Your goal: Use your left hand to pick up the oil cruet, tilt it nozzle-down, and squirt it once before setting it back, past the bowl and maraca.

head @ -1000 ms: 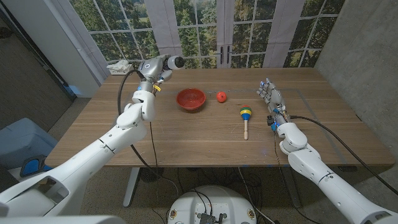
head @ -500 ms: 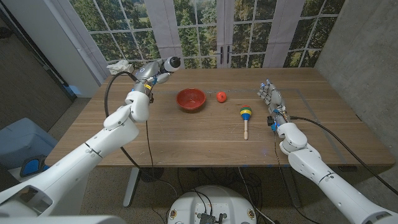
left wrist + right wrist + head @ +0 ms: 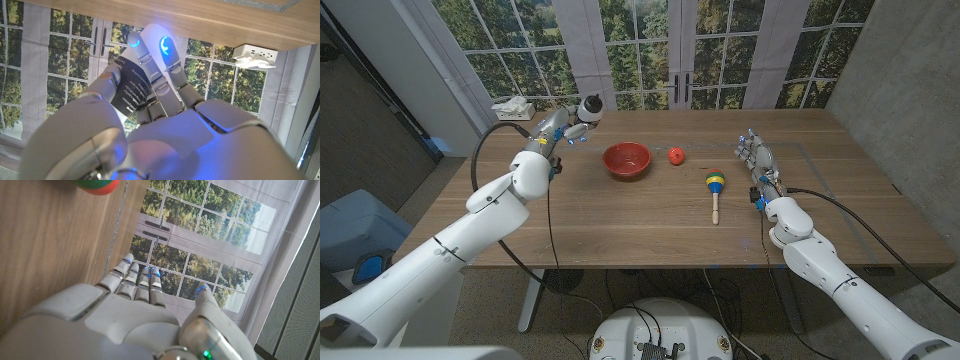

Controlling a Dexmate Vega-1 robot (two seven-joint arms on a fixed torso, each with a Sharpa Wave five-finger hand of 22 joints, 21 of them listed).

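My left hand [image 3: 558, 128] holds the oil cruet [image 3: 586, 109] above the table's back left, left of the red bowl [image 3: 626, 159]. The cruet lies tilted, its dark end pointing up. In the left wrist view the fingers [image 3: 165, 50] wrap a dark labelled bottle [image 3: 131, 86]. The maraca [image 3: 716, 186], with a striped head and wooden handle, lies right of the bowl. My right hand [image 3: 757, 157] stands open above the table right of the maraca, holding nothing. The right wrist view shows that hand [image 3: 135, 297] with the maraca's head [image 3: 97, 185] at the picture's edge.
A small red round object [image 3: 676, 155] sits between the bowl and the maraca. A white box with tissue [image 3: 514, 105] stands at the table's back left corner. Windows run behind the table's far edge.
My left arm's elbow has swung out to the left, and the hand with the cruet has shifted slightly left and lower. The right hand has stayed still.
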